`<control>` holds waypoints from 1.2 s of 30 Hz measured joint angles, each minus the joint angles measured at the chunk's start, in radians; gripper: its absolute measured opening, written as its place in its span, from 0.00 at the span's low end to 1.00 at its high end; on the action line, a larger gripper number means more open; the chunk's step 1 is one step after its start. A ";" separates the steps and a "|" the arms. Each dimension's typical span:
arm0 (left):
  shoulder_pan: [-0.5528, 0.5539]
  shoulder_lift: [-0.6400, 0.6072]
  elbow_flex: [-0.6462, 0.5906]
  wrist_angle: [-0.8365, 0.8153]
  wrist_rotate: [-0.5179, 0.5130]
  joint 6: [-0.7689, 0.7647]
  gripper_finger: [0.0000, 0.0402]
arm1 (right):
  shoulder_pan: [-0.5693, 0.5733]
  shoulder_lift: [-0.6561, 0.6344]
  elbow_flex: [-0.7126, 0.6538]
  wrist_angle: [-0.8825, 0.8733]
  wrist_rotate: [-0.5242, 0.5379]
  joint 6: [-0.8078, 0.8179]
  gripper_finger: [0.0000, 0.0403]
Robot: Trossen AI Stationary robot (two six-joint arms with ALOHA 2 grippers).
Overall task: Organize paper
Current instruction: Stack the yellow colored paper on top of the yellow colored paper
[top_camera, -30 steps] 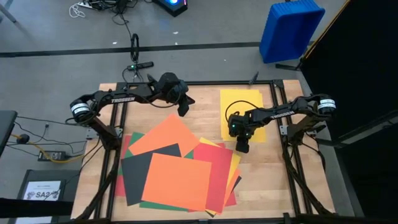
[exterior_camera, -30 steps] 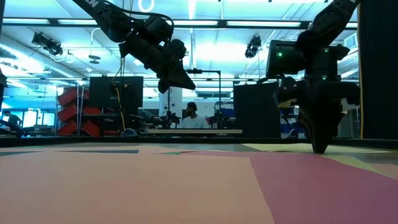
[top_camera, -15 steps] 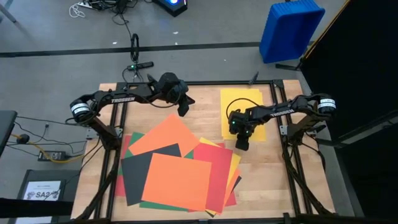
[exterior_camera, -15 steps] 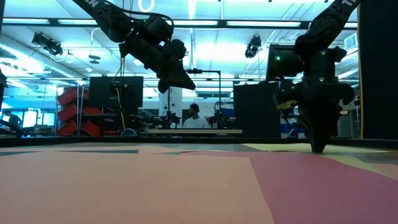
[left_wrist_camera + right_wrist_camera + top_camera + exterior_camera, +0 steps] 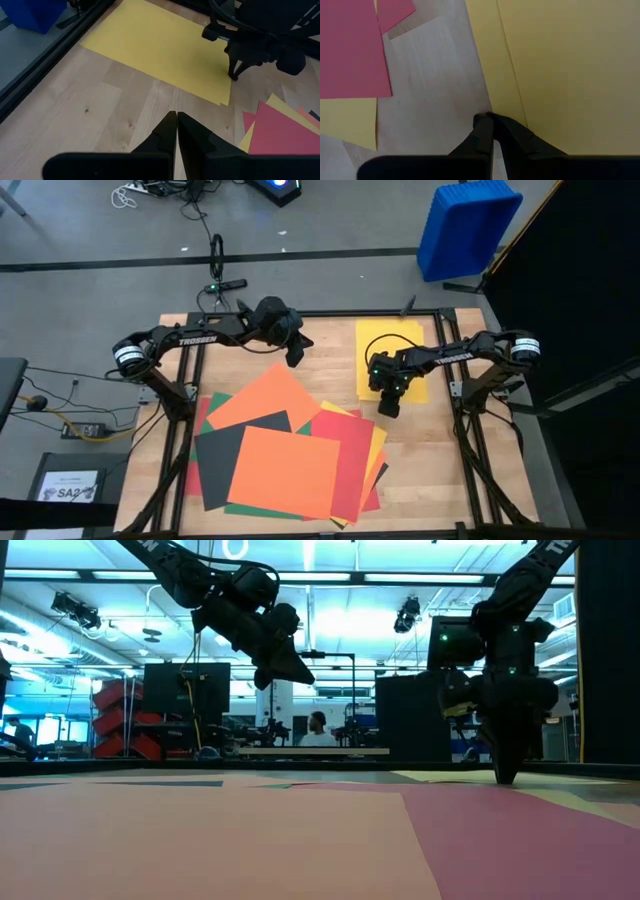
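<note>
Here the right gripper (image 5: 389, 409) points straight down with its fingers pressed together, the tips at the near corner of the yellow sheets (image 5: 391, 358) that lie apart at the far right of the wooden tabletop (image 5: 430, 470). In the right wrist view the closed fingers (image 5: 490, 131) meet the wood right at the edge of the yellow paper, where two yellow sheets overlap with slightly offset edges; whether the tips press on the paper or just beside it cannot be told. The low view shows this gripper (image 5: 503, 775) upright, its tips down at the surface.

The left gripper (image 5: 294, 357) hangs in the air over the far middle of the tabletop, tilted downward, fingers pressed together and holding nothing; its wrist view shows the shut fingers (image 5: 176, 131) above bare wood.

The main pile of paper (image 5: 285, 450) lies spread over the near left and centre: orange sheets on top, a dark grey sheet, red sheets, yellow ones and green edges showing beneath, all overlapping at different angles. The pile's right edge lies near the right gripper.

A blue bin (image 5: 467, 225) stands on the floor beyond the table.
</note>
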 joint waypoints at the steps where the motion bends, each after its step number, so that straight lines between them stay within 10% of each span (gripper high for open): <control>1: 0.000 0.000 0.000 0.000 0.000 0.000 0.00 | -0.003 0.000 0.000 0.001 0.001 -0.002 0.00; 36: 0.000 0.000 0.000 0.000 0.000 -0.003 0.00 | -0.039 -0.057 0.035 -0.083 0.076 -0.035 0.00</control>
